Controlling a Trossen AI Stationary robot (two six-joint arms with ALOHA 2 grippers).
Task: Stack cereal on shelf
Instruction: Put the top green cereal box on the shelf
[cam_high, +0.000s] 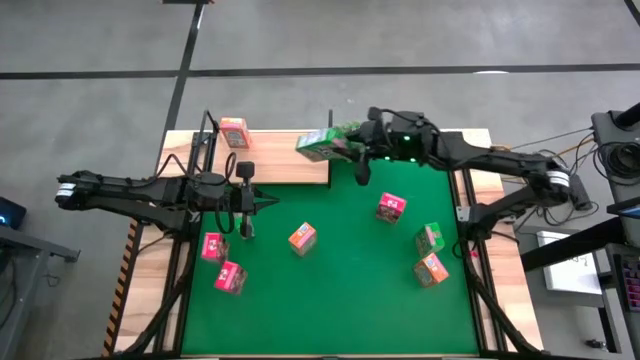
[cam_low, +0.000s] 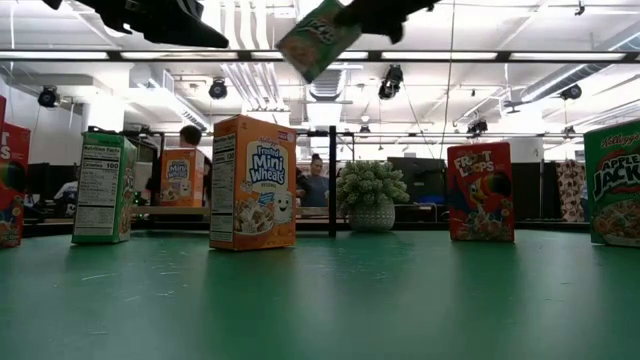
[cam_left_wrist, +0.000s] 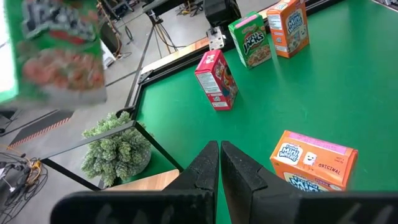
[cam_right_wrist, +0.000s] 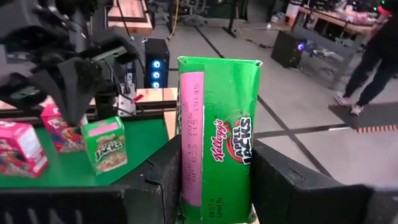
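- Green printed cardboard cereal box (cam_right_wrist: 217, 140), Apple Jacks lettering (pink side panel), raised clear of the table, tilted above the right end of the flat light wood shelf board with thin black uprights (cam_high: 285, 170).
- Orange box (cam_high: 233, 132) stands at the shelf's far left.
- Seven boxes stand on the mat: two pink-red and one green near left (cam_high: 222, 262), orange at centre (cam_high: 302, 237), pink-red (cam_high: 390, 207), green (cam_high: 431, 237) and orange (cam_high: 432, 270) right.

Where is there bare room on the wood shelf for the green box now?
The light wood shelf board is bare between the orange cereal box at its left end and the green Apple Jacks box held in the right claw over its right end. The left claw, shut, crowds the front edge.
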